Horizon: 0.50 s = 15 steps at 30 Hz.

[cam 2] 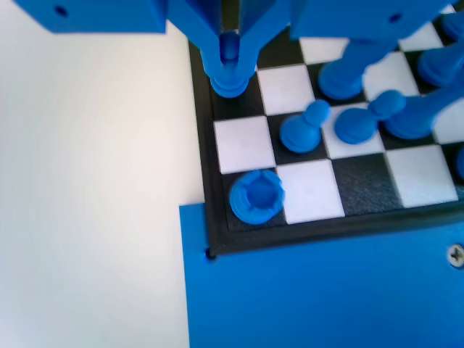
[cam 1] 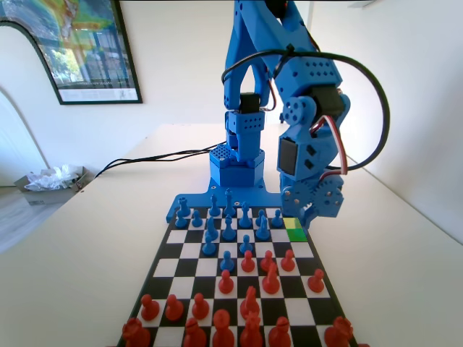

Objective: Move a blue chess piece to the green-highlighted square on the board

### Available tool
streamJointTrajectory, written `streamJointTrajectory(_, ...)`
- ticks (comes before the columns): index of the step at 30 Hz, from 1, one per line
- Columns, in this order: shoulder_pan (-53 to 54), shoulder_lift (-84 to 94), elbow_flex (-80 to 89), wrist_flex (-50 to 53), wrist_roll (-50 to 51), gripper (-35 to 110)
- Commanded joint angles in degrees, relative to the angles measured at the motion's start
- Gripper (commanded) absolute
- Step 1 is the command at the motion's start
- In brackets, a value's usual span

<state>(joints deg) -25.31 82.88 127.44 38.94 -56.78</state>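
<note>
In the fixed view, the blue arm leans down over the far right corner of the board [cam 1: 239, 285], which lies on a pale bench [cam 1: 405, 260]. Its gripper [cam 1: 309, 215] hangs low at the board's right edge, just above the green square [cam 1: 296, 234]; a paler yellow-green square [cam 1: 291, 223] lies directly behind that one. From this side you cannot tell how the fingers stand or whether anything is between them. Blue pieces crowd the far rows, and red pieces [cam 1: 249, 303] fill the near half. A framed poster [cam 1: 83, 47] hangs on the wall at the left, and a grey tray of crumpled paper [cam 1: 51, 184] lies beyond the bench's left edge.

In the wrist view, the gripper [cam 2: 229, 54] comes down from the top edge with its fingers [cam 2: 209, 51] pressed in on a small blue pawn [cam 2: 229, 76]. The pawn's round base shows just below the fingertips, over a black square in the outermost column along the board's left rim. Whether the base touches the square cannot be told. Two squares nearer the bottom of this picture, a blue rook [cam 2: 256, 196] stands in the corner square. Another blue pawn [cam 2: 304, 129] stands one column to the right, with more blue pieces [cam 2: 377, 116] beyond it. The board's black frame meets a blue base plate [cam 2: 326, 290] at the bottom.
</note>
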Motion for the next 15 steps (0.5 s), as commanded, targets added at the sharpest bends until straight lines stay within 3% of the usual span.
streamJointTrajectory(1, -1.1, 1.1, 0.0, 0.9, -1.1, 4)
streamJointTrajectory(15, -1.0, 2.0, 0.3, 0.3, -1.1, 11)
